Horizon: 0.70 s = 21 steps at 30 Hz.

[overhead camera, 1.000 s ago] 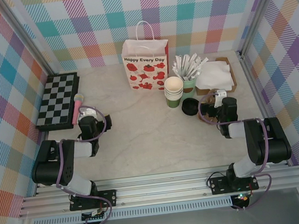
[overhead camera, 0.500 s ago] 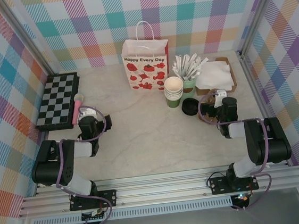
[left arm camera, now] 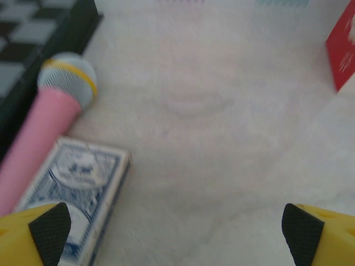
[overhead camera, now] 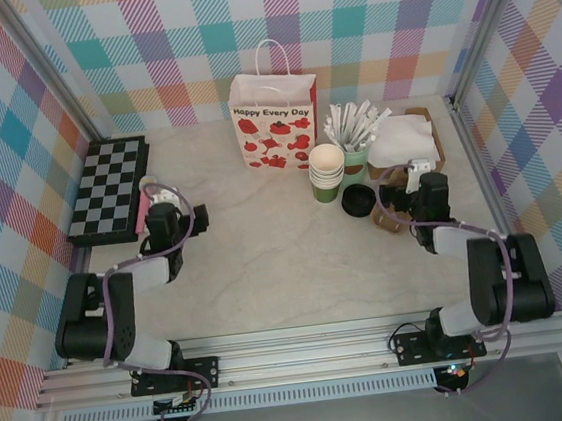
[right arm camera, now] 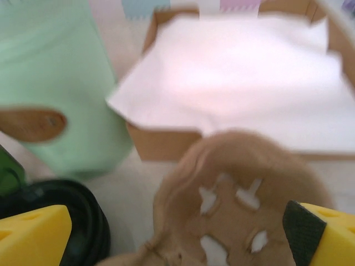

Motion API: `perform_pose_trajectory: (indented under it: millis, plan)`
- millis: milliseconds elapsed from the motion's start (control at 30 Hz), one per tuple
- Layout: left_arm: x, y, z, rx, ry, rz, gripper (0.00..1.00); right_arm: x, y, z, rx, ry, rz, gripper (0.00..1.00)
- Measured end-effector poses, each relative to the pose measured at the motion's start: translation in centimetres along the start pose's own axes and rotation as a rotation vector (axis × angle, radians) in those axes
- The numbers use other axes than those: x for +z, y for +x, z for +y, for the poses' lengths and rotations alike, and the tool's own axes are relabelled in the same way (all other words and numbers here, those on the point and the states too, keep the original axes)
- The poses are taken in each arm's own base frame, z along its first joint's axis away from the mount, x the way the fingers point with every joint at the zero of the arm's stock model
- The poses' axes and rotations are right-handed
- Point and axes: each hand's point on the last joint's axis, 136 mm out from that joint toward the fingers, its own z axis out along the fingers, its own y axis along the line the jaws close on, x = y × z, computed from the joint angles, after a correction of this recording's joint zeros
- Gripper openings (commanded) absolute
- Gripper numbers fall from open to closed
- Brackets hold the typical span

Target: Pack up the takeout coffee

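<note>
Just left of the spread right gripper (right arm camera: pixel 177 237), black cup lids; dead ahead, brown cardboard holder (right arm camera: pixel 238 205). Could clamp the holder instead, or knock the lids.

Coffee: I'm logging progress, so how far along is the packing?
Done: nothing; the empty cups, lids and holder stand on the table, outside the bag. In hand: nothing; the left gripper and right gripper are open, empty. Left, probably: put the coffee together, carry it to the bag, set it inside.
</note>
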Motion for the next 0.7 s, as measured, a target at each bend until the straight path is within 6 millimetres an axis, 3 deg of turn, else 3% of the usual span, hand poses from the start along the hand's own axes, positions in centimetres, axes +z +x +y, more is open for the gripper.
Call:
perform_pose_trajectory:
  millis: [200,300,367,467,700]
  plan:
    - [-5.4,-10.0,-1.6,-0.102,-0.023,-0.153,1.00,-5.0,-9.1,1.0,0.102,-0.015,-0.141,1.00]
    - [-7.6,-12.3,-4.1,-0.135,-0.006,-0.149,1.00,-6.6,-12.0,1.4,0.187,-0.019,-0.127,1.00]
    - [-8.9,-12.1,-6.2,-0.150,0.021,-0.108,1.00,-7.2,-12.7,1.6,0.247,-0.020,-0.070,1.00]
    - [-10.1,-10.1,-8.9,-0.204,0.082,0.004,1.00,-7.6,-12.3,2.5,0.335,-0.050,0.060,0.95]
    - [-10.5,-5.1,-14.6,-0.319,0.240,0.280,1.00,-8.4,-8.3,6.1,0.554,-0.166,0.326,0.89]
